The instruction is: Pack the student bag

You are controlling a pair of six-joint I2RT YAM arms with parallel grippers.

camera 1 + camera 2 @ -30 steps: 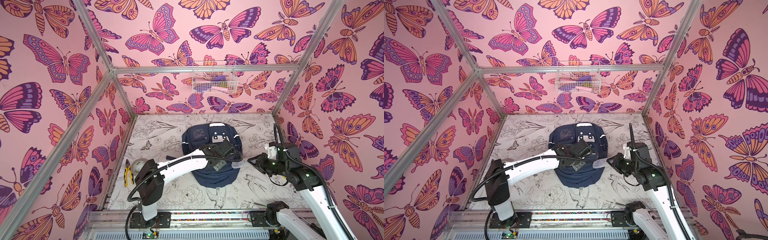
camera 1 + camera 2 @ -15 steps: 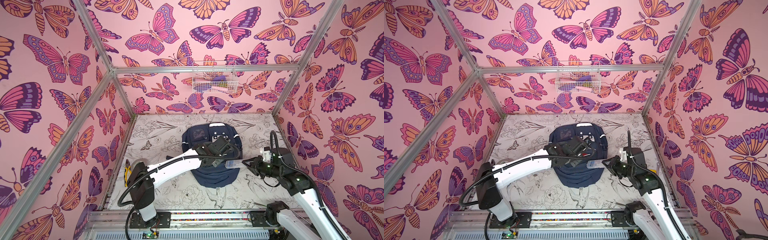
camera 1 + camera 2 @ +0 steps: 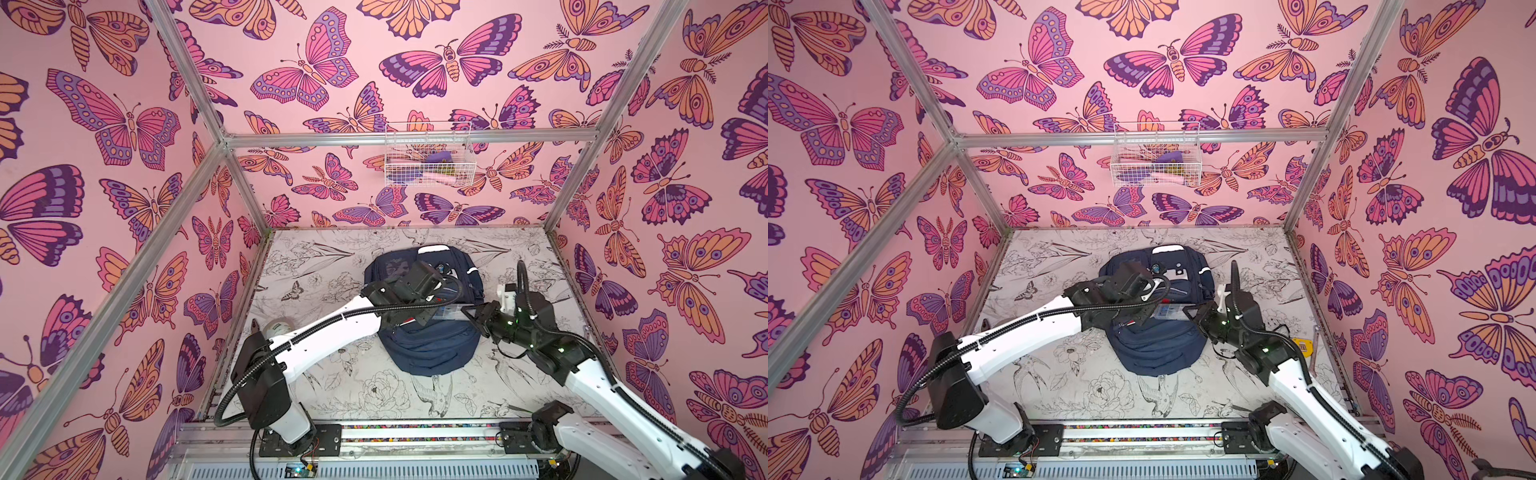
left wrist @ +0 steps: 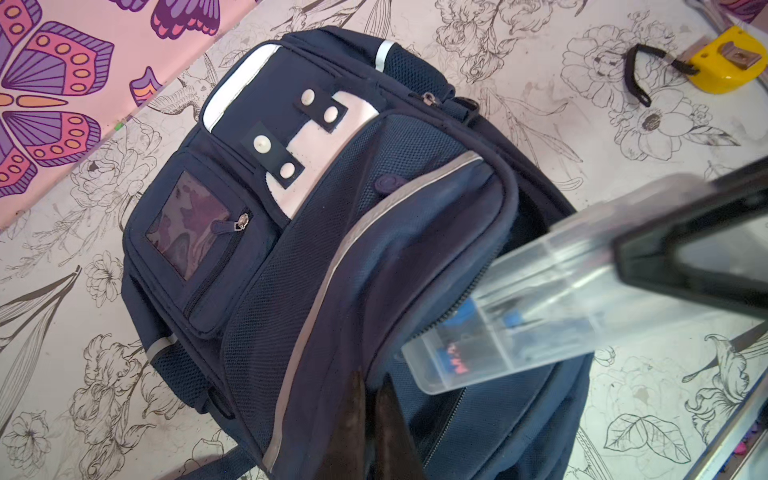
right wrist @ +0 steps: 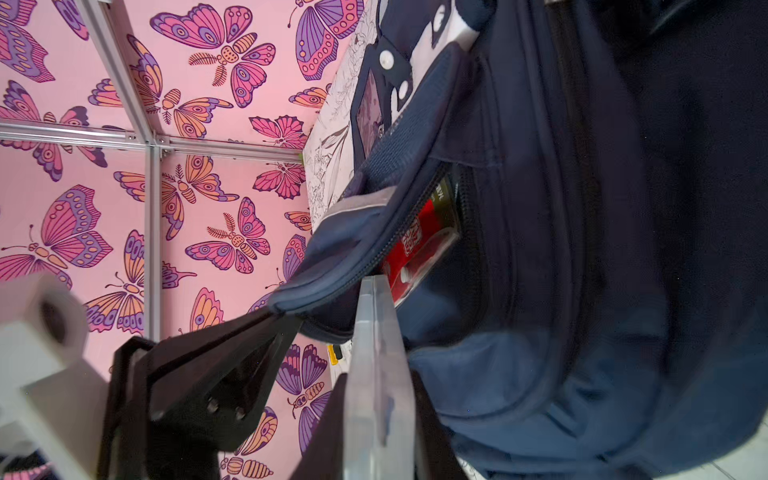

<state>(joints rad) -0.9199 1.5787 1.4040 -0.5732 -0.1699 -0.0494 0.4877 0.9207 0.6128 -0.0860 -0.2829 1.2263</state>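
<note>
The navy-blue fabric student bag point(image 3: 432, 353) lies flat on the floral surface point(image 3: 374, 399). The left gripper point(image 4: 371, 384) pinches its flap point(image 4: 395, 257) between closed fingers, and beside that flap the right gripper point(image 5: 378, 376) has its fingers clamped on a clear plastic case point(image 5: 374, 324). The right wrist view, unlike the left, shows a red packet point(image 5: 415, 245) inside.

in both top views the left arm point(image 3: 332, 328) hides the middle of the student bag point(image 3: 432, 353) from us. we cannot tell what lies in the wire basket point(image 3: 415, 176). in the right wrist view the flap point(image 5: 340, 245) covers most of a red item point(image 5: 415, 243); in the left wrist view the clear box point(image 4: 540, 316) blurs.
</note>
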